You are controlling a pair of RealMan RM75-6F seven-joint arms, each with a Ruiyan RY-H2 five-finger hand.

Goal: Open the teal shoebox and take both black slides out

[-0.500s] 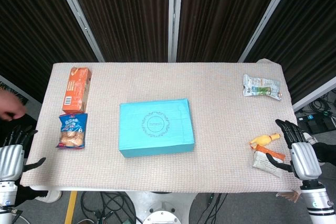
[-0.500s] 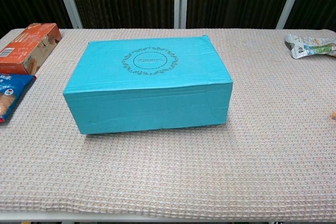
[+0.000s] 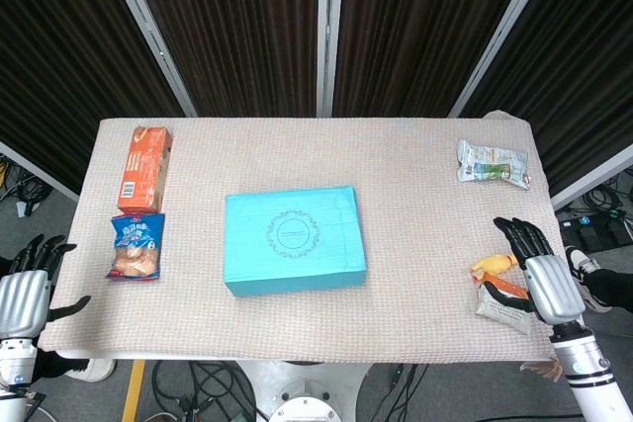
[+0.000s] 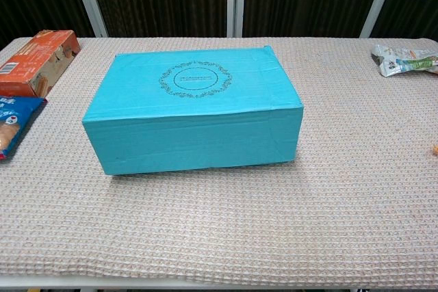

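Note:
The teal shoebox [image 3: 294, 239] [image 4: 194, 107] sits closed in the middle of the table, lid printed with a dark round ornament. Its contents are hidden; no black slides show. My left hand [image 3: 25, 289] hangs off the table's left front corner, fingers spread, holding nothing. At the right front edge my right hand [image 3: 539, 274] hovers with fingers apart and empty, just right of the small items there. Neither hand appears in the chest view.
An orange box [image 3: 144, 167] [image 4: 33, 59] and a blue snack bag [image 3: 137, 246] [image 4: 10, 124] lie at the left. A green-white packet [image 3: 492, 163] [image 4: 404, 59] sits far right. A yellow-orange toy [image 3: 495, 264] and a pouch [image 3: 499, 301] lie by my right hand.
My right hand has moved left and inward over the table's right edge. A person's hand at the left edge is gone. The box has not moved.

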